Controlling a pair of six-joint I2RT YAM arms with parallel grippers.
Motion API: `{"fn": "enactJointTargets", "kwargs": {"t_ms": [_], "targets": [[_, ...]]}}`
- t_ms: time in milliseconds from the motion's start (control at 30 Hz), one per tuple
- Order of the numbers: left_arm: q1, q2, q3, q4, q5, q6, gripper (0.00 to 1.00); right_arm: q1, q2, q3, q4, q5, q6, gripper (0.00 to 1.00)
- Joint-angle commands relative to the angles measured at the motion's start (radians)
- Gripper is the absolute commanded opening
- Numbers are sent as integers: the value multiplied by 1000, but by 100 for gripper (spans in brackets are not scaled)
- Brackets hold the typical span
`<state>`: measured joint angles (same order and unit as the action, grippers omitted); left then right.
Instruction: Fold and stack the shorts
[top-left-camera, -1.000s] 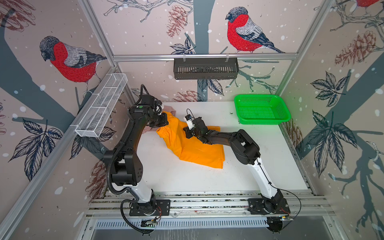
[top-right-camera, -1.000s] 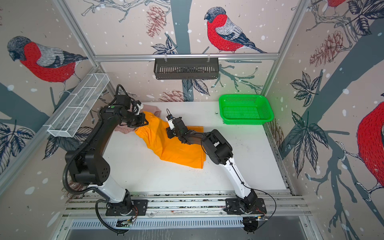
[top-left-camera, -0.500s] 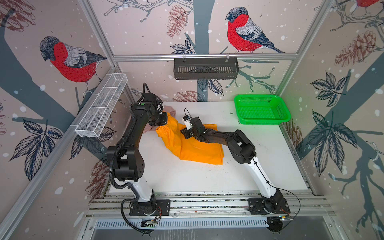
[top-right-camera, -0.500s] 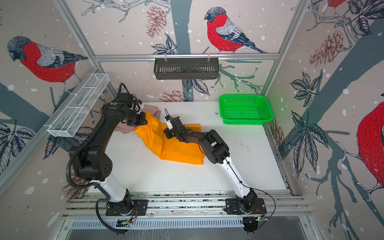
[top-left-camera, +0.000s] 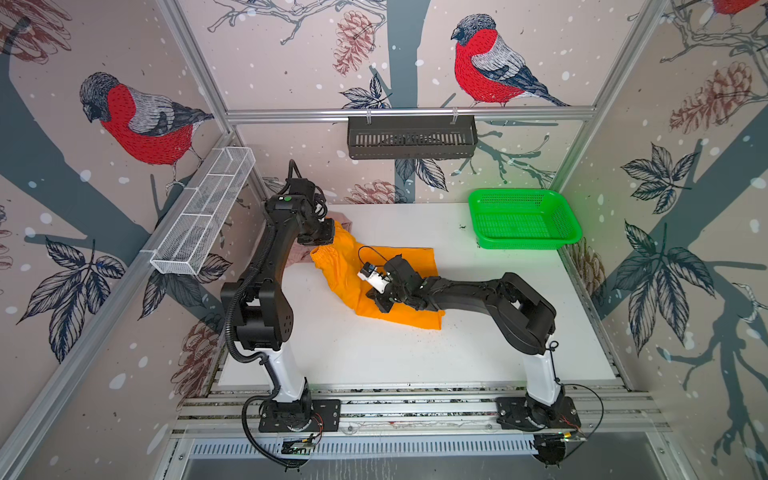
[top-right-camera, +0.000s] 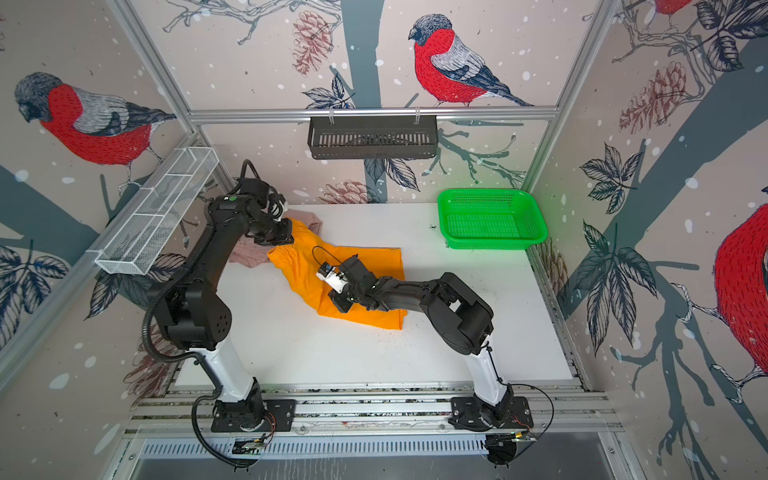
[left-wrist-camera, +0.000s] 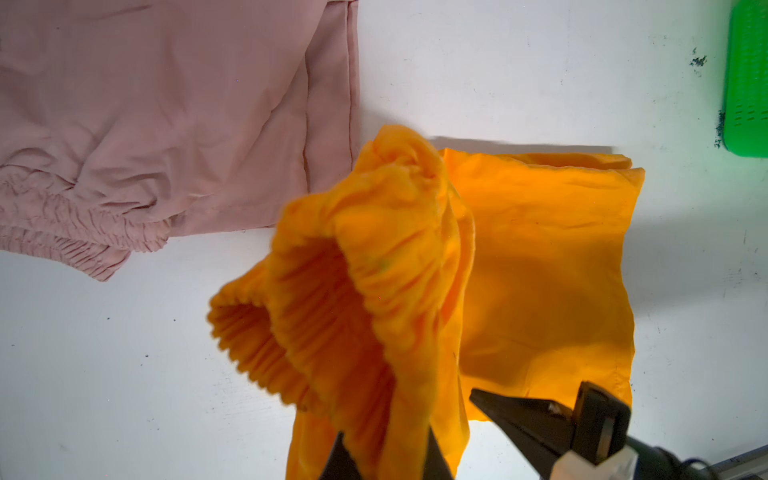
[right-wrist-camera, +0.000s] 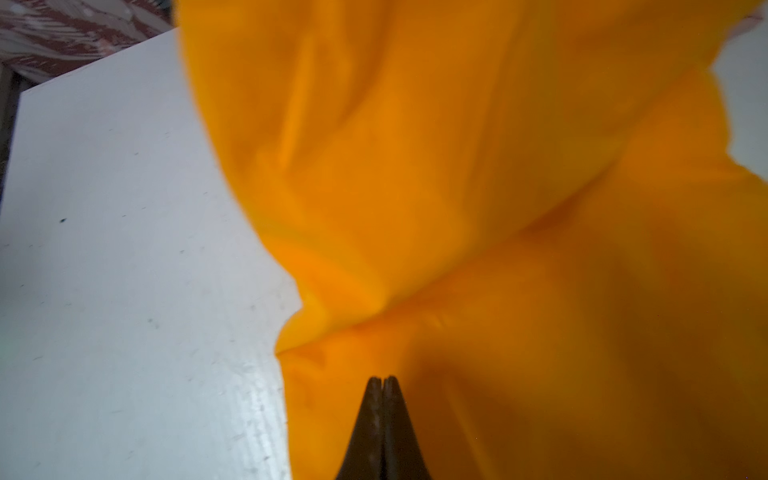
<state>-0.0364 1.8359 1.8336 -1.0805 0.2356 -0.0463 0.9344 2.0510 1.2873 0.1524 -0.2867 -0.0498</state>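
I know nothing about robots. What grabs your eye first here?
The bright orange shorts on the white table, their gathered waistband held up by the left end effector, with the shut right end effector poised at the cloth. Then the vivid green basket in the far right corner, and pale pink shorts beside the orange pair.

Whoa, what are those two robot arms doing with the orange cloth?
They're folding shorts. The left pincer is shut on the gathered waistband of the orange shorts, holding that end up off the white table. The right pincer is shut too, its tips at the flatter part of the same shorts; whether it pinches cloth isn't clear. The pink shorts lie rumpled nearby, not folded yet.
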Motion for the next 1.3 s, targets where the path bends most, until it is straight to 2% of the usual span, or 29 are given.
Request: {"fn": "enactJointTargets", "kwargs": {"t_ms": [0, 133, 367, 533, 567, 600, 633, 667, 700, 767, 833, 900, 967, 1100, 1267], "targets": [[-2, -4, 13, -37, -8, 22, 0, 21, 9, -21, 12, 19, -37, 2], [-1, -6, 12, -43, -15, 24, 0, 49, 41, 11, 38, 56, -41, 1], [0, -4, 16, -42, -21, 26, 0, 84, 147, 94, 70, 20, -36, 1], [-7, 4, 49, -60, -34, 22, 0, 112, 268, 249, 41, 17, 0, 1], [-16, -6, 42, -50, -41, 19, 0, 115, 278, 270, 46, 18, 15, 3], [-23, -15, 31, -37, -44, 12, 0, 116, 277, 278, 56, 12, 30, 9], [-36, -22, 18, -25, -39, 5, 0, 116, 265, 275, 76, 4, 48, 19], [-47, -24, 11, -22, -31, 2, 0, 114, 245, 261, 97, -4, 62, 22], [-60, -23, 8, -24, -31, -3, 0, 113, 217, 242, 107, -9, 70, 23], [-83, -22, 6, -31, -40, -17, 0, 101, 131, 154, 131, -4, 80, 30], [-111, -24, 7, -35, -75, -34, 0, 84, 19, 23, 157, 15, 89, 37], [-151, -23, 20, -44, -122, -48, 0, 68, -88, -117, 158, 60, 94, 39], [-204, -21, 43, -57, -159, -58, 0, 53, -197, -260, 145, 117, 102, 35], [-301, -8, 73, -57, -174, -79, 0, 29, -345, -476, 129, 196, 150, 19], [-402, 32, 80, -54, -191, -105, 0, 10, -441, -635, 142, 216, 217, 11]]}}
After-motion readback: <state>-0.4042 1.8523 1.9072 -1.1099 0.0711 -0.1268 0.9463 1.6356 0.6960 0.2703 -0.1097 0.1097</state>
